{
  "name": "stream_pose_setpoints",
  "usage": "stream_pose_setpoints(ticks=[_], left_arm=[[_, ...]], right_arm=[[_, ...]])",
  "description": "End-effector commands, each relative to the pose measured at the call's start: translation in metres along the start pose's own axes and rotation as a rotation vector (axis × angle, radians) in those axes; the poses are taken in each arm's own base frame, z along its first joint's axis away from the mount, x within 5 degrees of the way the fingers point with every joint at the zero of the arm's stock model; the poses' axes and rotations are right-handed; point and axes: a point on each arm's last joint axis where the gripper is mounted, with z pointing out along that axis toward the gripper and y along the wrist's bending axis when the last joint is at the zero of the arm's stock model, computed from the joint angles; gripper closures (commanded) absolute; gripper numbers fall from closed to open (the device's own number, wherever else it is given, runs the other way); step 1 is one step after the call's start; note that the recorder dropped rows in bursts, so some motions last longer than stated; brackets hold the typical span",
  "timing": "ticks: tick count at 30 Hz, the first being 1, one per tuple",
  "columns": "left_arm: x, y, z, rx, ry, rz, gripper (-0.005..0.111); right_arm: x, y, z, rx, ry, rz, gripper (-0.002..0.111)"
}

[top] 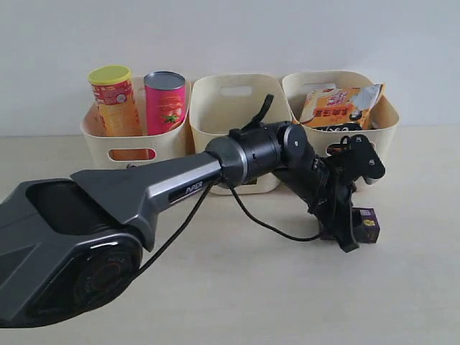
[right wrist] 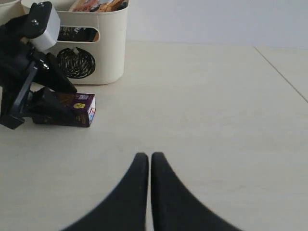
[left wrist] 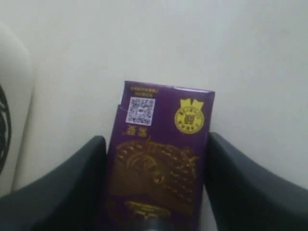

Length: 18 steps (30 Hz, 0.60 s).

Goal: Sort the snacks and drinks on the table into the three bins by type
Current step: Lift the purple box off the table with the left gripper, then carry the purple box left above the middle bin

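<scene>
The dark purple carton (top: 366,224) (left wrist: 161,159) (right wrist: 77,109) with gold print lies on the table in front of the right bin (top: 384,118) (right wrist: 110,43), whose front bears a scribbled circle. My left gripper (top: 353,231) (left wrist: 156,140) reaches across and is shut on it, a finger pressed against each long side. The yellow-orange tube (top: 115,100) and the pink tube (top: 165,100) stand in the left bin (top: 97,136). An orange noodle bag (top: 334,104) sits in the right bin. The middle bin (top: 215,108) shows nothing inside. My right gripper (right wrist: 150,155) is shut over bare table. The white-and-blue carton is out of view.
The left arm's long grey link (top: 144,187) crosses in front of the middle bin, with a black cable (top: 266,223) hanging under it. A seam in the tabletop (right wrist: 281,72) runs off to one side of the right gripper.
</scene>
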Motion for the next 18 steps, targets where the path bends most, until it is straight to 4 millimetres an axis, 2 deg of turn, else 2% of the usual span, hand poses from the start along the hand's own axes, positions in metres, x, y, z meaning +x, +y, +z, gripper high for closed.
stream_pose_setpoints(ticks=[1,5,12,16,18], left_arm=[[-0.022,0.002,-0.029,-0.030,0.002,0.013,0.102],[-0.032,-0.003,-0.038,-0.060,0.042,0.055,0.102],[-0.038,-0.023,-0.031,-0.077,0.135,0.109,0.102],[-0.037,-0.026,-0.038,-0.149,0.255,0.141,0.102],[-0.044,-0.033,-0.049,-0.142,0.263,0.152,0.102]], right_arm=[[0.000,0.000,0.000,0.006,-0.013,0.001,0.108],[0.000,0.000,0.000,0.006,-0.013,0.001,0.108],[0.000,0.000,0.000,0.006,-0.013,0.001,0.108],[0.000,0.000,0.000,0.006,-0.013,0.001,0.108],[0.000,0.000,0.000,0.006,-0.013,0.001,0.108]])
